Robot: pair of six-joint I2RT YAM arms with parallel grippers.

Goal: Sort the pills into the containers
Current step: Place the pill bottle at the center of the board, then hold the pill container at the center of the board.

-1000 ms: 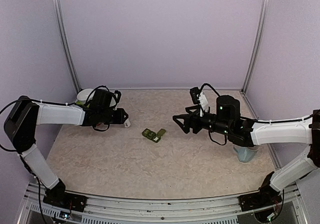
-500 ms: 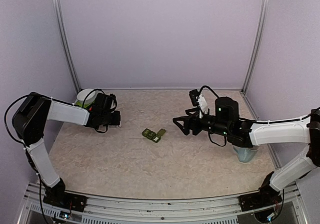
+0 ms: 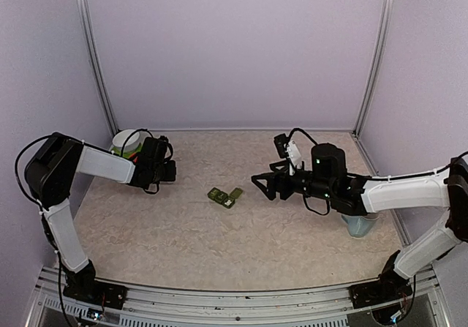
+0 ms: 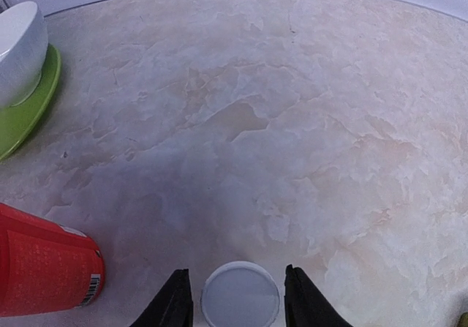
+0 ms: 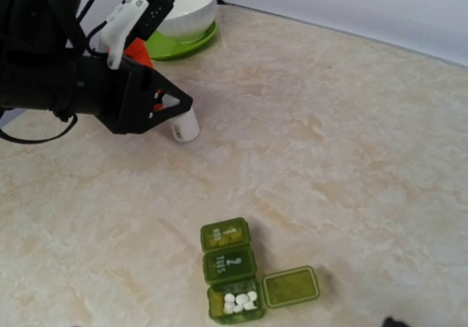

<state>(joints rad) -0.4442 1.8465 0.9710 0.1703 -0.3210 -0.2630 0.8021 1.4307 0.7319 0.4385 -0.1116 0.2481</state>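
Observation:
The containers (image 5: 230,268) are a dark green strip of three compartments at mid-table, also seen as the containers (image 3: 224,196) from above. The nearest compartment is open, its lid flipped to the right, with white pills (image 5: 241,302) inside. The other two lids are shut. My left gripper (image 4: 236,271) stands open around a small white bottle (image 4: 240,295), with a gap on each side. In the right wrist view that bottle (image 5: 183,127) sits on the table at the left gripper (image 5: 179,115). My right gripper (image 3: 262,183) hovers open and empty, right of the strip.
A white bowl on a green plate (image 3: 128,140) sits at the back left, and the bowl (image 4: 18,56) is also in the left wrist view. A red canister (image 4: 44,268) lies left of the left fingers. A pale blue mug (image 3: 360,224) stands under the right forearm.
My left gripper has drawn back left toward the bowl with the white bottle, and its jaws have parted from the bottle. The right arm has dipped slightly.

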